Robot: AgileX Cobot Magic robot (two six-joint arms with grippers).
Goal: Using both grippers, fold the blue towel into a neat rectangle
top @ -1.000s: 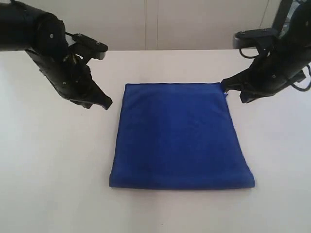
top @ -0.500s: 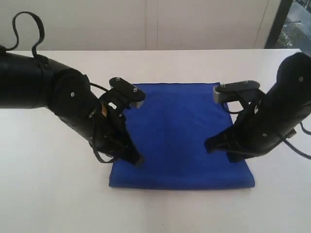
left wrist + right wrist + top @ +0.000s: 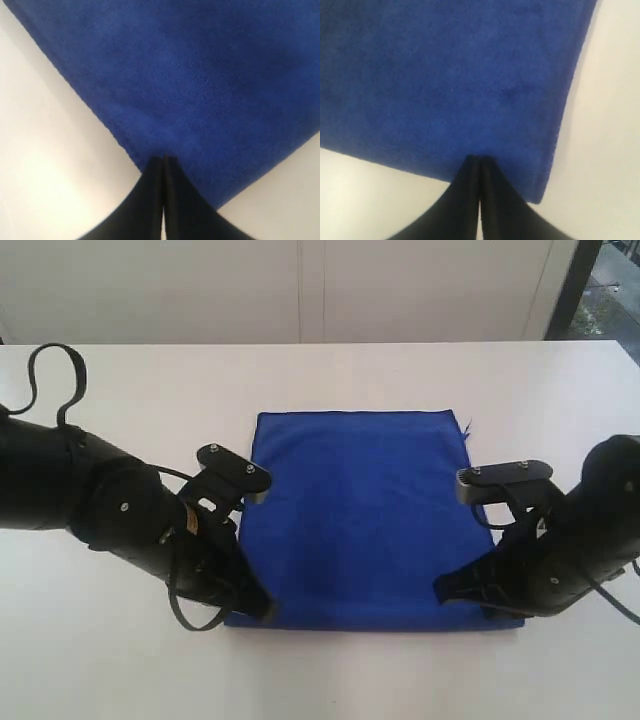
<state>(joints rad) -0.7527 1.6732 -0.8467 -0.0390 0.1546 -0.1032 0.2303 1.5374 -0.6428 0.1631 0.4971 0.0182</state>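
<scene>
Bench [image 3: 320,375]: white, smooth and plain, taking up most of the exterior view.
Lying on it: one blue towel [image 3: 365,510], near the middle.
Towel's lie: flat on the bench, roughly rectangular, no raised folds.
Far edge: straight, running along with the bench's far edge, with bare bench between them.
Near corners: both wrist views show them flat on the white top.
Far right corner: a short loose thread [image 3: 468,426] sticks out.

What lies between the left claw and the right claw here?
Only the blue towel: its near strip runs from the left claw to the right claw, nothing on it, as the exterior view shows.
</scene>
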